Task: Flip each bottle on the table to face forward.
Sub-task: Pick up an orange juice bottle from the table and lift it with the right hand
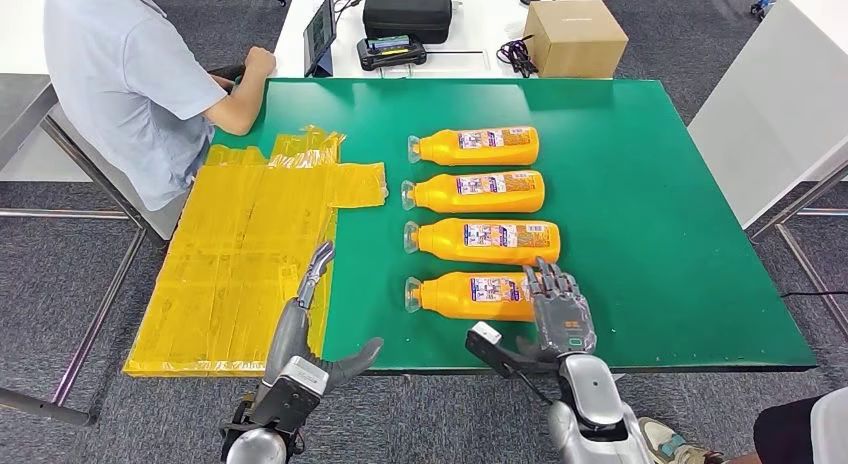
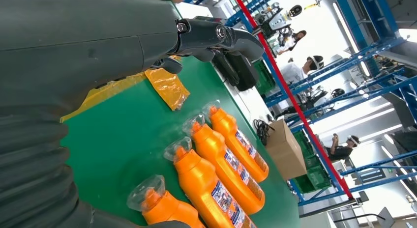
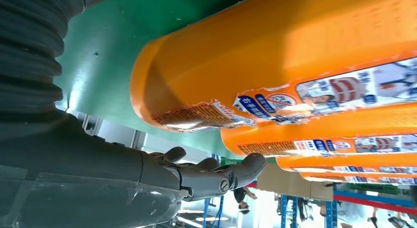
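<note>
Person (image 1: pixel 120 74) seated at far left corner; yellow sheets (image 1: pixel 240 254) on green table (image 1: pixel 660 234); left hand (image 1: pixel 305 329) over near edge, fingers spread, holding nothing; four orange bottles (image 1: pixel 480 219) lying in a column mid-table, caps leftward; right hand (image 1: pixel 555 309) at nearest bottle's base, fingers extended, grasp cannot be told

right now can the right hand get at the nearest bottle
Probably yes. The right hand is open and already over the base end of the nearest bottle, with nothing between them. The next bottle lies apart from it, leaving room for the fingers.
</note>
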Tool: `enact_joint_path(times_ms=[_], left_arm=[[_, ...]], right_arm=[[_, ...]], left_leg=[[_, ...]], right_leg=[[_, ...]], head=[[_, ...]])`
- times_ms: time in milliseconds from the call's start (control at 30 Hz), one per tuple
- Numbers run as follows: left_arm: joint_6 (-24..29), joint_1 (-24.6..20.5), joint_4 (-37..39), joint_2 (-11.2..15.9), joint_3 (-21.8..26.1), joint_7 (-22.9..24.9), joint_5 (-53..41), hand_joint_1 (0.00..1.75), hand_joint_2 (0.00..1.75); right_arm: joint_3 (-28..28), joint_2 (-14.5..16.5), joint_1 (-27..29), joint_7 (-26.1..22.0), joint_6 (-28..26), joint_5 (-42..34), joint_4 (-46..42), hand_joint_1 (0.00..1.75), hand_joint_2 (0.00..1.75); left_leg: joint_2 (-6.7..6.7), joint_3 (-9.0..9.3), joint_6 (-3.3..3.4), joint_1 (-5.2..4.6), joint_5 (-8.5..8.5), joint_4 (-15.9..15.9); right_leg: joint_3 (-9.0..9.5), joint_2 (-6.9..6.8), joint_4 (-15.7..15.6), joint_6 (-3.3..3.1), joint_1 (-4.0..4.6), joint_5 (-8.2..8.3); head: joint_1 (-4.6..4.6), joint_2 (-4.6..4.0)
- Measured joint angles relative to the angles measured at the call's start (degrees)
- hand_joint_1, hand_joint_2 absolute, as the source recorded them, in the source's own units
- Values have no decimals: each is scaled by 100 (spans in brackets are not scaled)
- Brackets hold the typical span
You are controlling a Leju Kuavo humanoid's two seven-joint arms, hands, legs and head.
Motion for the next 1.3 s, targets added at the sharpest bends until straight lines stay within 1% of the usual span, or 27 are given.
enact_joint_path(times_ms=[433,1000,1200,1233,1300], left_arm=[[-48,-78,88,12,-102,-15,-61,0,175],[-48,-82,94,16,-114,-15,-128,0,175],[-48,-84,94,16,-115,13,-149,0,175],[-48,-84,94,17,-115,17,-149,0,175],[-46,-84,94,18,-117,17,-149,0,175]], right_arm=[[-51,-24,-448,46,-37,165,678,0,175],[85,-24,-657,66,-46,260,902,0,175],[128,-23,-745,65,4,177,1033,1,175],[138,-26,-762,62,24,151,1069,21,175],[159,-35,-786,36,76,68,1142,96,175]], left_leg=[[1,3,1,0,1,0],[1,2,1,0,1,0],[2,4,2,0,1,0],[3,6,2,0,1,0],[3,8,2,0,1,0]], right_leg=[[2,0,0,1,0,1],[2,0,0,1,0,2],[3,1,0,1,0,2],[4,1,0,1,0,2],[6,1,0,1,0,2]], head=[[0,0],[-1,0],[-1,0],[-1,0],[-1,0]])
